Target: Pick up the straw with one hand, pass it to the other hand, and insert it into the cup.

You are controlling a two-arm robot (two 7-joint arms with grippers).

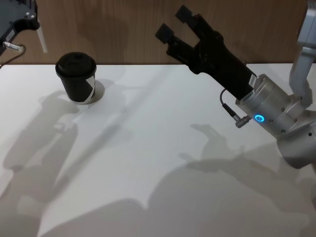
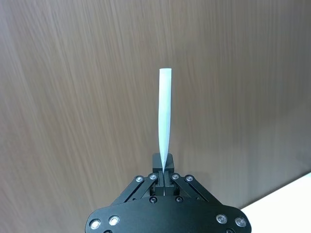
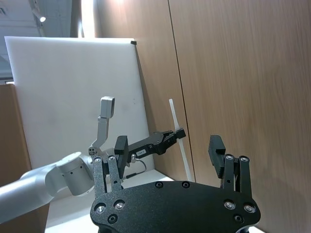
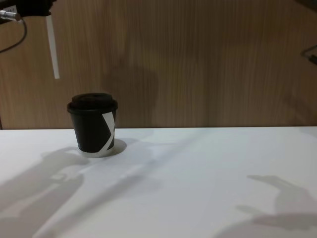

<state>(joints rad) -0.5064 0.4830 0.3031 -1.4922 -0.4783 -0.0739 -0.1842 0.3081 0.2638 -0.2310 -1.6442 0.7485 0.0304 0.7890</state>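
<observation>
Your left gripper (image 1: 32, 22), at the upper left of the head view, has its jaws clamped on the straw (image 1: 43, 40), which hangs in the air above and left of the cup (image 1: 76, 79). The cup stands on the surface (image 1: 173, 148). Your right gripper (image 1: 174, 22), at upper centre, has its jaws apart.

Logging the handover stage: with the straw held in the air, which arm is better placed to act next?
Left, probably. The right gripper is raised with its fingers open, facing the straw, which the left gripper holds clamped. The left needs to insert the straw into the cup.
</observation>
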